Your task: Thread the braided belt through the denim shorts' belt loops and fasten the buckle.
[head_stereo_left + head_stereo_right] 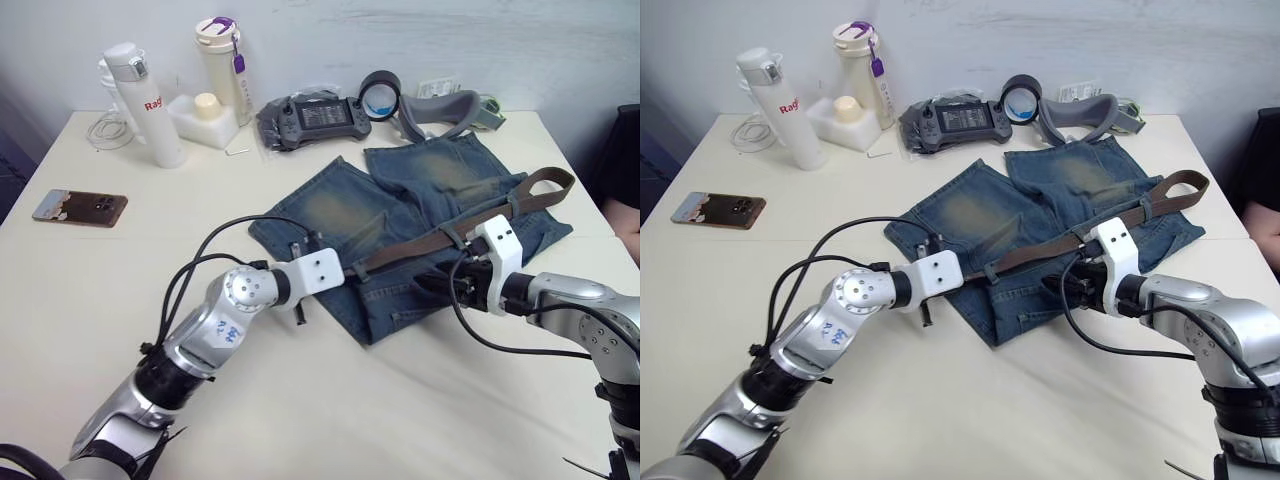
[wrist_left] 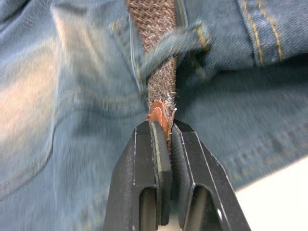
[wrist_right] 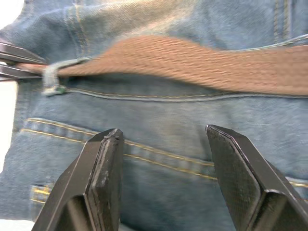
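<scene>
The denim shorts (image 1: 400, 215) lie flat mid-table, waistband toward me. The braided belt (image 1: 430, 242) runs along the waistband, under a belt loop (image 2: 178, 41) and another belt loop (image 1: 452, 238), and curls in a loop past the shorts' right edge (image 1: 548, 186). My left gripper (image 2: 161, 126) is shut on the belt's leather tip at the shorts' left part (image 1: 352, 270). My right gripper (image 3: 163, 137) hovers open just below the belt over the waistband (image 1: 428, 283), nothing between its fingers. I cannot make out the buckle.
A phone (image 1: 80, 206) lies at the left. Two bottles (image 1: 140, 100) (image 1: 222, 65), a white container (image 1: 205, 115), a handheld controller (image 1: 318, 120), a tape roll (image 1: 380, 95) and a grey curved device (image 1: 440, 110) line the far edge. A person's arm (image 1: 628, 232) shows at the right edge.
</scene>
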